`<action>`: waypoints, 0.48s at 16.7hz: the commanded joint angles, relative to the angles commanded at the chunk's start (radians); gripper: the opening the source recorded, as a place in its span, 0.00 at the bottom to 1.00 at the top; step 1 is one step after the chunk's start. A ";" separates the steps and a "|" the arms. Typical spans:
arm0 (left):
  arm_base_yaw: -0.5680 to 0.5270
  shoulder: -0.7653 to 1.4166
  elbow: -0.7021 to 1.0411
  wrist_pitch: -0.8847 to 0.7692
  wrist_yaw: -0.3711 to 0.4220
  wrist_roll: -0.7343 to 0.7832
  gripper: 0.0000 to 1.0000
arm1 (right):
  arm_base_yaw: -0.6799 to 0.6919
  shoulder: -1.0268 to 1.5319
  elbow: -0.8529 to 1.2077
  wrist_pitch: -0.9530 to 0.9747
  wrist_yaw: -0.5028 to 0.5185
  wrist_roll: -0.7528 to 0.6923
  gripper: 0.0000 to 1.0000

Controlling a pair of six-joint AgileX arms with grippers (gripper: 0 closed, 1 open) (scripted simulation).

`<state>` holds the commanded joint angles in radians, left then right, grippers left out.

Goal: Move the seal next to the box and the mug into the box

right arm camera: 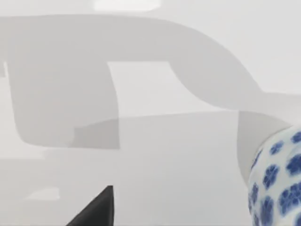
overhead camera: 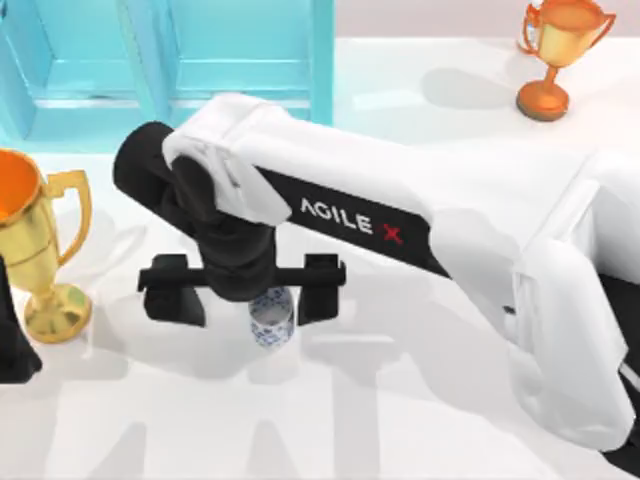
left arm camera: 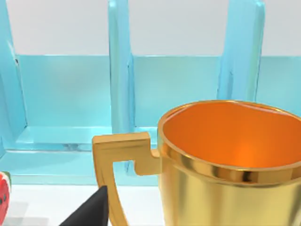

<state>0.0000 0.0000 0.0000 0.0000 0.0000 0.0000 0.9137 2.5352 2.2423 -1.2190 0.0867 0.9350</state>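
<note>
The mug (overhead camera: pixel 270 322), small and white with blue flowers, stands on the white table near the middle. My right gripper (overhead camera: pixel 245 290) hangs right over it, open, its black fingers (overhead camera: pixel 320 290) spread wide to either side of the mug. In the right wrist view the mug (right arm camera: pixel 277 183) is close by and one fingertip (right arm camera: pixel 96 209) pokes in. The box (overhead camera: pixel 170 60) is cyan and sits at the back left. A sliver of red (left arm camera: pixel 3 195) at the edge of the left wrist view may be the seal; I cannot tell. My left gripper (overhead camera: pixel 15 345) is parked at the far left.
A tall golden trophy (overhead camera: pixel 35 240) stands at the left, just beside the left gripper and close in front of the left wrist camera (left arm camera: pixel 225 169). A second trophy (overhead camera: pixel 555 50) stands at the back right. The right arm's white links span the table's right half.
</note>
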 joint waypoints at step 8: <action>0.000 0.000 0.000 0.000 0.000 0.000 1.00 | 0.000 0.000 0.000 0.000 0.000 0.000 0.25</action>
<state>0.0000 0.0000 0.0000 0.0000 0.0000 0.0000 0.9137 2.5352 2.2423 -1.2190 0.0867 0.9350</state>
